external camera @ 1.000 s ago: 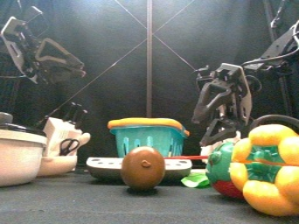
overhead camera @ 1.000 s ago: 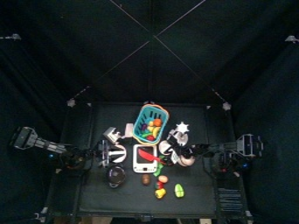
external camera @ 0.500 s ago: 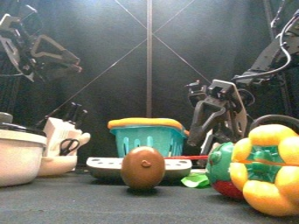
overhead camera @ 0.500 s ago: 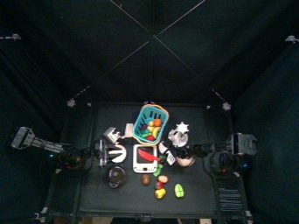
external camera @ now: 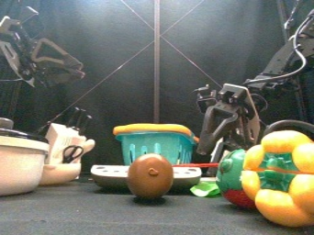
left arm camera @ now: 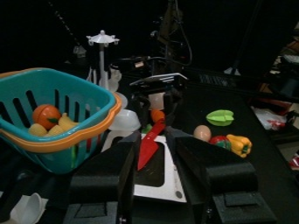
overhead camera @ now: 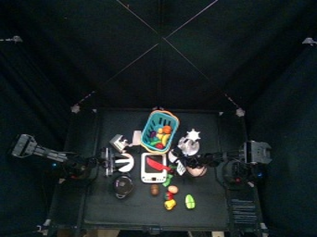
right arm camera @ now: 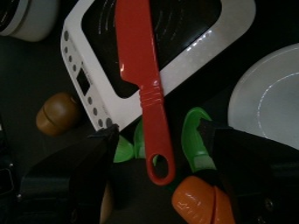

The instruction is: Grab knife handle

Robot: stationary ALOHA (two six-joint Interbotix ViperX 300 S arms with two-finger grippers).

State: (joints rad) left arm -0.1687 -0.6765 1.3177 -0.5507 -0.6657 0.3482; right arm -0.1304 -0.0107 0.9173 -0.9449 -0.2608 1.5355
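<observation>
Knife [right arm camera: 142,87] handle lies between wide-open, empty right end effector [right arm camera: 158,144]; blade tip cropped.

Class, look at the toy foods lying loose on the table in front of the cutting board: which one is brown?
The egg-shaped potato standing nearest the cutting board. It is plain brown; the bell pepper is yellow and the toy beside it green and red.

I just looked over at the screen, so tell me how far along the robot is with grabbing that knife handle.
Done: the right gripper is lined up over the red knife, whose blade lies on the white cutting board. In hand: its jaws stand open on either side of the knife handle, not yet closed. Left: close on the handle. The left gripper is open to the left of the board and holds nothing.
</observation>
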